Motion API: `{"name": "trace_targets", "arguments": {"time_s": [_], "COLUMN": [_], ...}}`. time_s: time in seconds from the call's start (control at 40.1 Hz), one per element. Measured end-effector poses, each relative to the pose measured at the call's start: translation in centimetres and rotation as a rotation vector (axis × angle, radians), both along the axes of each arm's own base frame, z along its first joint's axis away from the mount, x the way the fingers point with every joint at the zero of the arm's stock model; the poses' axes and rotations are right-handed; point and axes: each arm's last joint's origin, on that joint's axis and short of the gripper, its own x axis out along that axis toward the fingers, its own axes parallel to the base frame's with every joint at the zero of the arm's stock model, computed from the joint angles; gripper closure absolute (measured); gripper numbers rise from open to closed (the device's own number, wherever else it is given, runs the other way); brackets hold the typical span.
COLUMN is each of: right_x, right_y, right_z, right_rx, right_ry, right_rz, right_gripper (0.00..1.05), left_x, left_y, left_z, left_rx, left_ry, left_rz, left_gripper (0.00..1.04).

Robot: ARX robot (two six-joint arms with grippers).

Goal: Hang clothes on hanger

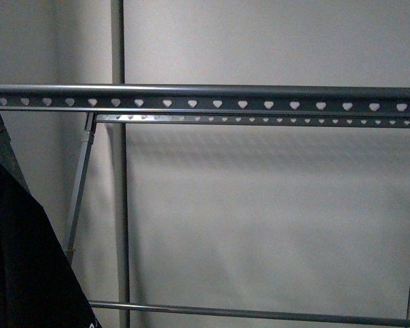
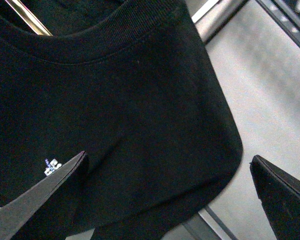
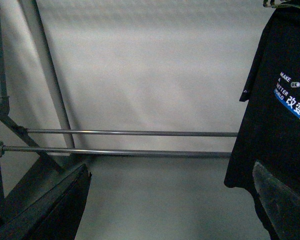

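Across the front view, rack (image 1: 219,96): grey metal, long top rail punched with heart-shaped holes, a second punched rail just behind it, thin bars lower down
T-shirt (image 1: 20,260): black, at the lower left edge of the front view, below the top rail's left end; hangs from a thin coat hanger (image 2: 27,17) inside its collar
left tool (image 2: 167,159): fingers (image 2: 37,205) spread wide, gripping nothing; the T-shirt's chest and shoulder fill the gap behind them, contact cannot be told
right tool (image 3: 170,167): fingers (image 3: 40,210) spread, empty; T-shirt hangs by one finger, rack bars beyond
print (image 3: 292,97): white, blue and orange lettering
logo (image 2: 52,166): small, white, just beside one left finger
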Motion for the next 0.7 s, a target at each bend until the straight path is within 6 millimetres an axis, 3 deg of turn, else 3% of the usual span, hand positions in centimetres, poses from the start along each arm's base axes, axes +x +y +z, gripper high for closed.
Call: {"name": "trace_targets", "arguments": {"time_s": [0.125,0.224,0.299,0.399,0.698], "right_x": [0.0,0.0,0.0,0.0,0.0], "right_y": [0.0,0.0,0.0,0.0,0.0], "right_z": [0.0,0.0,0.0,0.0,0.0], "right_rx": [0.0,0.0,0.0,0.0,0.0], "right_ry": [0.0,0.0,0.0,0.0,0.0], "right_rz": [0.0,0.0,0.0,0.0,0.0], "right_gripper": [0.07,0.07,0.07,0.07,0.07], "left_x": [3.1,4.4,5.0,5.6,6.2], "left_y": [0.8,1.1,1.2,1.1,0.9], "left_z": [0.3,0.8,1.2,1.4,1.4], "left_rx": [-0.032,-0.036,-0.038,-0.036,-0.046], "left_ry": [-0.003,-0.016,-0.018,-0.015,0.012], "left_rz": [0.075,0.103,0.114,0.125,0.087], "left_gripper": [0.07,0.07,0.12,0.26,0.84]}}
